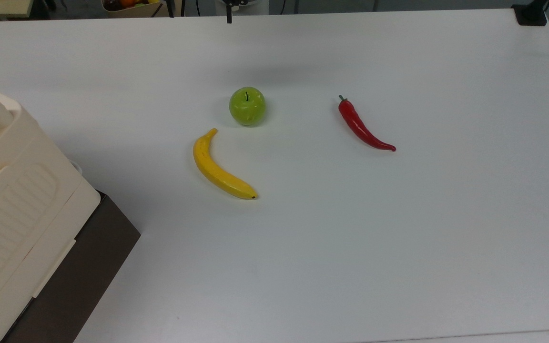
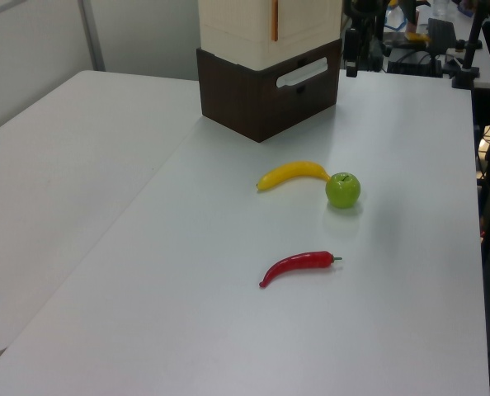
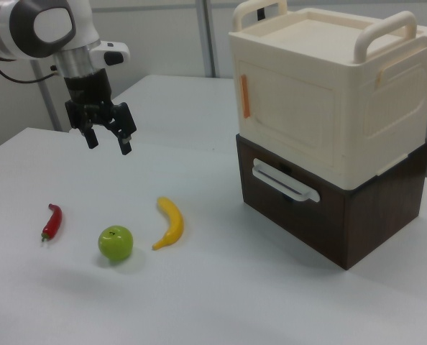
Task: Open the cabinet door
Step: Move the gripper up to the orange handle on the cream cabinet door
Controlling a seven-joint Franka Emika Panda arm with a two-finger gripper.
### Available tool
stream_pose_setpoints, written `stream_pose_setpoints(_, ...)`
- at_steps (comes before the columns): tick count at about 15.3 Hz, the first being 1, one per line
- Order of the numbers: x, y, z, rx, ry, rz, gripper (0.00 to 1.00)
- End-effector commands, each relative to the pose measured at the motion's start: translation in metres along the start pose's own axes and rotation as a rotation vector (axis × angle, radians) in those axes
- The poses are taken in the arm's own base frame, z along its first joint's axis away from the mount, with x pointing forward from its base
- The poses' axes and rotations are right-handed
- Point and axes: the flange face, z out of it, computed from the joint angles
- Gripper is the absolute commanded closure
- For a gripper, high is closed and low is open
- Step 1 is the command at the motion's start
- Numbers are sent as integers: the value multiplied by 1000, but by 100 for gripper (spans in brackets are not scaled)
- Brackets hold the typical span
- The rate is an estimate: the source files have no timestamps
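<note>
- A green apple (image 3: 116,243), a yellow banana (image 3: 170,223) and a red chilli (image 3: 51,221) are seen near the middle of the white tabletop (image 3: 221,302);
- the claw (image 3: 108,137) is held released above the tabletop, grasping nothing;
- the cabinet (image 3: 328,129) is set by the tabletop's edge on the right view's right, its cabinet door (image 3: 289,115) closed.

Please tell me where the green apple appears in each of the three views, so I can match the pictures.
Top view: green apple above centre, up-right of the banana's stem end.
Left view: right of centre, touching the banana's right tip.
Right view: lower left, between the chili and the banana.
Shared landmark: the banana.
</note>
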Motion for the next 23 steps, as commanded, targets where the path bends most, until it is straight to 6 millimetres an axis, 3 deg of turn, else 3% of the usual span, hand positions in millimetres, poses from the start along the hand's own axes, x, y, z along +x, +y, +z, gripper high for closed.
stream_pose_setpoints(1,-4,3,-2,-18,-21,16,0)
stream_pose_setpoints(7,-2,10,-6,-20,-11,32,0)
stream_pose_setpoints(12,27,32,-11,-36,25,201,0)
stream_pose_setpoints(17,60,87,-23,-53,208,369,0)
stream_pose_setpoints(23,89,128,-25,-72,448,401,0)
